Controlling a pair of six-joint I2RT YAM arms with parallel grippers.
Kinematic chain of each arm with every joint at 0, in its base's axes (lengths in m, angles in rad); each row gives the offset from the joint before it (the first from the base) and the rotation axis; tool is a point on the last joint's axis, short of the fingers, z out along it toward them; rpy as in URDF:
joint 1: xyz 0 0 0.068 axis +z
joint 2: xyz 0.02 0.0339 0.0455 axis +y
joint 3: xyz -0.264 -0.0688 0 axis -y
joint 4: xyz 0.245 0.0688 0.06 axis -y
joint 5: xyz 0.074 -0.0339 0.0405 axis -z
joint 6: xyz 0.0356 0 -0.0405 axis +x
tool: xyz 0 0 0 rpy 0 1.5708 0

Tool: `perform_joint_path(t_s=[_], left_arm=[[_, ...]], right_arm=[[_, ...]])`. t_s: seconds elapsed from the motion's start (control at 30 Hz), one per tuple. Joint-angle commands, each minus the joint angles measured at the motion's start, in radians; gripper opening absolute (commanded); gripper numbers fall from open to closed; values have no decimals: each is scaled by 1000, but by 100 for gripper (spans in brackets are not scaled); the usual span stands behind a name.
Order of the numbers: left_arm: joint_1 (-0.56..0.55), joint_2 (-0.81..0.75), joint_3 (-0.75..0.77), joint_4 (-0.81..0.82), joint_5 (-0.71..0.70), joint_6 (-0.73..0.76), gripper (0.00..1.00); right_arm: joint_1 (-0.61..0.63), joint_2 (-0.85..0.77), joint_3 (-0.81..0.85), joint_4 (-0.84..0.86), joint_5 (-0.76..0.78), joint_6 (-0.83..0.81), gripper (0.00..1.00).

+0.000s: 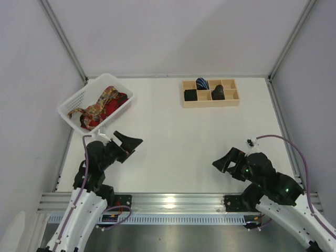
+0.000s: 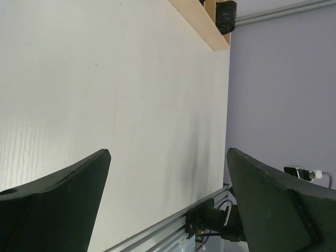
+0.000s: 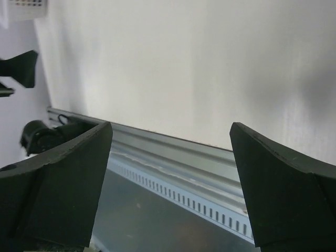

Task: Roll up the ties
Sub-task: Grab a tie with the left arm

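Hands gape empty over the bench (image 1: pixel 173 131): left hand (image 1: pixel 131 143) by the basket (image 1: pixel 71 103) of ties (image 1: pixel 102 105), right hand (image 1: pixel 222 160) well apart from the tray (image 1: pixel 210 104).

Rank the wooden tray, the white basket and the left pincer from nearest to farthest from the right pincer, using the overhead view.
1. Wooden tray: ahead of the right pincer, at the back.
2. Left pincer: across to the left.
3. White basket: back left, beyond the left pincer.
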Motion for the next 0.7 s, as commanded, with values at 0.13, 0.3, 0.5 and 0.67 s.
perform_joint_path(t_s=[0.13, 0.3, 0.5, 0.67], left_arm=[[53, 190, 139, 214, 37, 82, 100], [159, 455, 286, 347, -22, 87, 100], [238, 890, 718, 173, -189, 446, 89], [265, 1181, 1095, -31, -316, 644, 84]], right_arm=[[5, 183, 151, -43, 93, -159, 100], [3, 417, 223, 40, -1, -272, 100], [-21, 594, 351, 26, -22, -384, 100], [-124, 657, 369, 46, -85, -467, 100]])
